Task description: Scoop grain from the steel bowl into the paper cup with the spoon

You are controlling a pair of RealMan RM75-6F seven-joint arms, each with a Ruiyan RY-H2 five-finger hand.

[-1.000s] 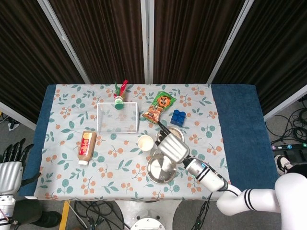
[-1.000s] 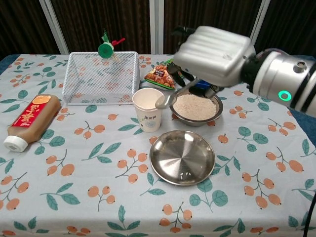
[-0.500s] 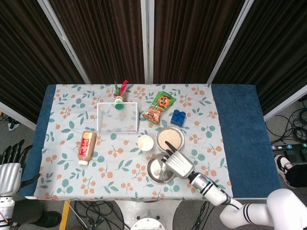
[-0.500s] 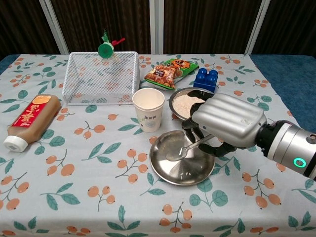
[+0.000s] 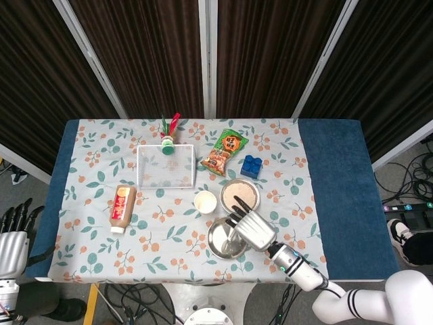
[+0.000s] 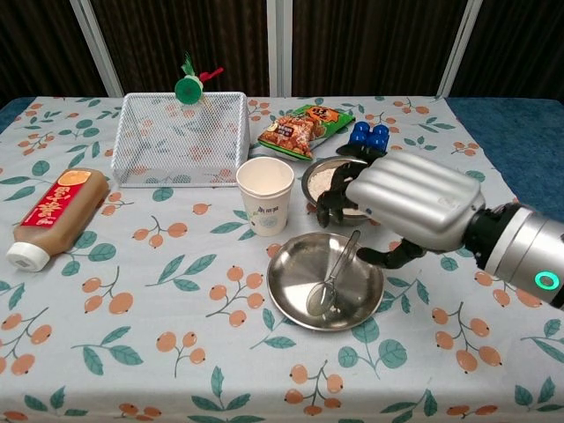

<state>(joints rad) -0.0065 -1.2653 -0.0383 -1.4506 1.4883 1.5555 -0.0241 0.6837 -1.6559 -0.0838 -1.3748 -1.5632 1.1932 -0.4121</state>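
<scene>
The paper cup (image 6: 264,195) (image 5: 204,202) stands upright left of the steel bowl of grain (image 6: 323,181) (image 5: 241,193). In front of both sits a flat steel plate (image 6: 287,301) (image 5: 219,241). The spoon (image 6: 333,277) lies in that plate, bowl end toward me and handle pointing up and right. My right hand (image 6: 407,208) (image 5: 252,230) hovers just above the plate's right side with fingers spread over the bowl's near edge, holding nothing. It hides part of the bowl. My left hand (image 5: 9,237) hangs off the table's left edge, fingers apart and empty.
A white wire basket (image 6: 181,137) stands at the back left with a green-capped toy (image 6: 188,87) behind it. A brown sauce bottle (image 6: 53,211) lies at the left. A snack bag (image 6: 300,128) and a blue block (image 6: 368,134) sit behind the bowl.
The right hand carried the spoon from beside the cup down to the plate and let it go. The spoon now lies loose in the plate, and the hand is lower than before.
</scene>
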